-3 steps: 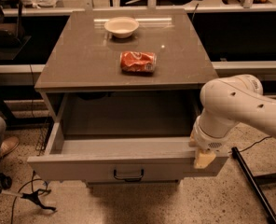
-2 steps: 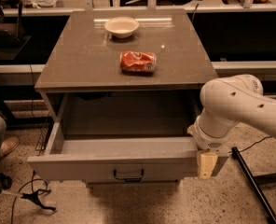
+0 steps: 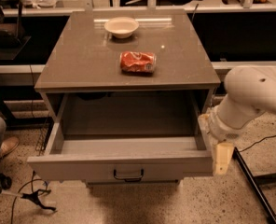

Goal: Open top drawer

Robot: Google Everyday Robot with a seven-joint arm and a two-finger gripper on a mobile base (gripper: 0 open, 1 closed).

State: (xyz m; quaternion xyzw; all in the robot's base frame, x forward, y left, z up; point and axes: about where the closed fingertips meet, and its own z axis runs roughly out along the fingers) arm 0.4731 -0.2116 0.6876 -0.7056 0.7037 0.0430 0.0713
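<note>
The top drawer (image 3: 82,168) of the grey cabinet stands pulled far out toward me, and its deep grey box shows. Its flat front carries a small dark bar handle (image 3: 128,175) at centre. My gripper (image 3: 221,160) hangs at the end of the white arm (image 3: 250,97), just off the right end of the drawer front, beside the front right corner and level with it. It holds nothing that I can see. No lower drawers show in this view.
On the cabinet top (image 3: 82,64) lie a crushed red can (image 3: 138,62) and a white bowl (image 3: 121,27) farther back. A dark stand leg (image 3: 252,185) slants across the floor at right. Cables (image 3: 26,197) lie on the floor at left. A shoe (image 3: 0,148) shows at the left edge.
My gripper has drifted a little to the right, off the drawer's front right corner. The drawer stays pulled out as before.
</note>
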